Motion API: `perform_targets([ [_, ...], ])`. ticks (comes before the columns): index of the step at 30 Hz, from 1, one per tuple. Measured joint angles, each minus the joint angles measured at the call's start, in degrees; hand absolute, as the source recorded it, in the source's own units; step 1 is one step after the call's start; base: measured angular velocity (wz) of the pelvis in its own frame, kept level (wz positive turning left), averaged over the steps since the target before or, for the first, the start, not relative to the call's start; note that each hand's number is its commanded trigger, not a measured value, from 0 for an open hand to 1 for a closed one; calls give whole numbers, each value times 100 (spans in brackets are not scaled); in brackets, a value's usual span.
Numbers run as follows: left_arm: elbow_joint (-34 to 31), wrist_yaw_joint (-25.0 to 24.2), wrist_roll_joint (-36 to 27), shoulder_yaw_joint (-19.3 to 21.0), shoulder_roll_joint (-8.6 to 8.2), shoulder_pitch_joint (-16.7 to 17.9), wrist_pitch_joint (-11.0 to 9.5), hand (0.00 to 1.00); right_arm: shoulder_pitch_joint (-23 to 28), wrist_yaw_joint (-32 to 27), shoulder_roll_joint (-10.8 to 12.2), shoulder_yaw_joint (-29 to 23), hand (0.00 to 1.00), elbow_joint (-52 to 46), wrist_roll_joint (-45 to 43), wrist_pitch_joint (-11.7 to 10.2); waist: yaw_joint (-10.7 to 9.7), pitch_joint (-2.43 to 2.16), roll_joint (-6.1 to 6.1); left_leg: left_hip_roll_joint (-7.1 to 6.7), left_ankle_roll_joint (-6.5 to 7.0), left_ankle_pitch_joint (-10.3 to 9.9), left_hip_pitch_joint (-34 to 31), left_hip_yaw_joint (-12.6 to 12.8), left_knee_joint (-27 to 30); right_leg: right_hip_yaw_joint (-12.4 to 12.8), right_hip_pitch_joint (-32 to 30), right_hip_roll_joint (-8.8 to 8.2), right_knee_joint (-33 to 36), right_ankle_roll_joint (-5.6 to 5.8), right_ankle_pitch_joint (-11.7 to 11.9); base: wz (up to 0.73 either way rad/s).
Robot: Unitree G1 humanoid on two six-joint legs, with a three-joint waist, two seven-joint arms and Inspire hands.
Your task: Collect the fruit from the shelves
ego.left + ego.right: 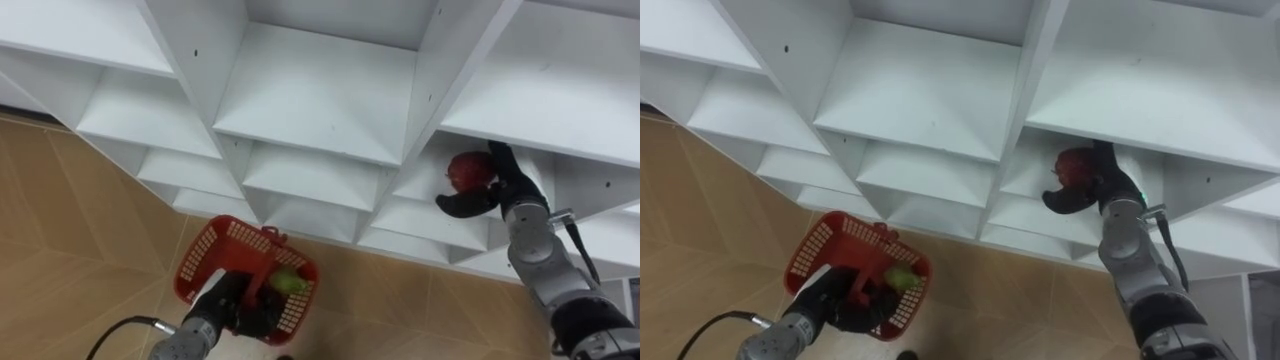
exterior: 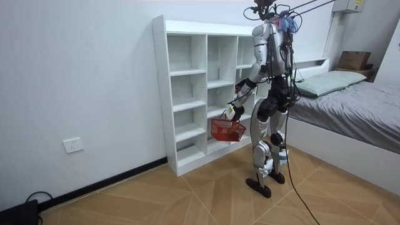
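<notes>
A red round fruit sits inside a shelf compartment of the white closet at my right. My right hand reaches into that compartment; its fingers stretch open along the fruit's right side and its thumb hooks below it. Down at lower left, my left hand is shut on the handle of a red plastic basket that hangs above the floor. A green fruit lies in the basket. In the room view I stand upright facing the closet, with the basket held at hip height.
The closet's other compartments hold nothing. Wooden floor lies below and to my left. A bed stands at the room view's right, behind me. A wall socket is low on the wall.
</notes>
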Motion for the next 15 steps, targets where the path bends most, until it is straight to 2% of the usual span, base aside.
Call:
perform_targets([
  [6, 10, 98, -5, -114, 15, 3, 0, 100, 0, -13, -19, 95, 0, 3, -1, -5, -7, 0, 0, 2, 0, 0, 1, 9, 0, 15, -1, 0, 0, 0, 0, 0],
  [7, 14, 98, -5, -125, 20, 3, 0, 100, 0, -13, -19, 99, 24, 3, -1, -4, -6, 0, 0, 2, 0, 0, 1, 9, 0, 16, -1, 0, 0, 0, 0, 0],
  [8, 23, 98, -6, -141, 26, 4, 0, 100, 0, -16, -22, 109, 53, 3, 0, -4, -7, 0, 0, 2, 0, 0, 1, 10, 0, 16, -1, 0, 0, 0, 0, 0],
  [9, 31, 98, -6, -148, 27, 5, 0, 100, 0, -21, -32, 133, 100, 4, 0, -4, -7, 0, 0, 2, 0, 0, 0, 10, 0, 17, -1, 0, 0, 0, 0, 0],
  [15, 38, 105, -7, -199, 40, 4, 0, 100, -17, -245, -97, 153, 100, 2, -79, -4, -9, 0, 0, 2, 0, 0, 0, 11, 0, 11, -1, -2, 1, 0, 0, 0],
])
